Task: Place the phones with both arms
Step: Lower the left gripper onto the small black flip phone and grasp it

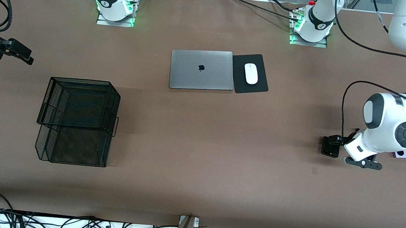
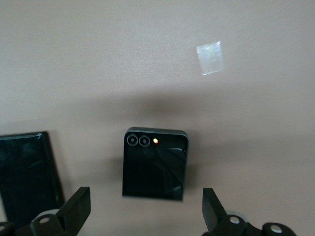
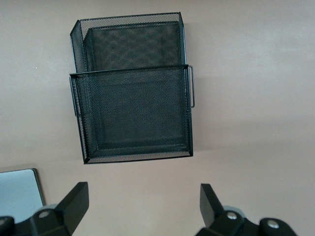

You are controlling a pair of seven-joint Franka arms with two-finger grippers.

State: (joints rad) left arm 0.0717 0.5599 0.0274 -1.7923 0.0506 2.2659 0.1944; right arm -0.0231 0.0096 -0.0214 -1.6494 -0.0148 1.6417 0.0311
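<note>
Black fingers [image 2: 74,209] of our left gripper [image 2: 145,211] stand wide apart, holding nothing, low over the small squarish black phone [image 2: 155,164] at the left arm's end of the table [image 1: 199,157]. At the phone's nine o'clock in the left wrist view lies the long slim black slab [image 2: 27,177]. The lilac-white phone [image 1: 401,153] peeks out beside our left wrist. Our right gripper [image 3: 142,206], spread open and empty, waits above the black mesh basket [image 3: 133,88].

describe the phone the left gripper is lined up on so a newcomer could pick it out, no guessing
Start at the left arm's end of the table, where the open left gripper is low above the phones. The small squarish black phone lies flat between its fingers, beside the long slim black slab. Unlike the slab, it is short, with two round lenses and a small orange light.
</note>
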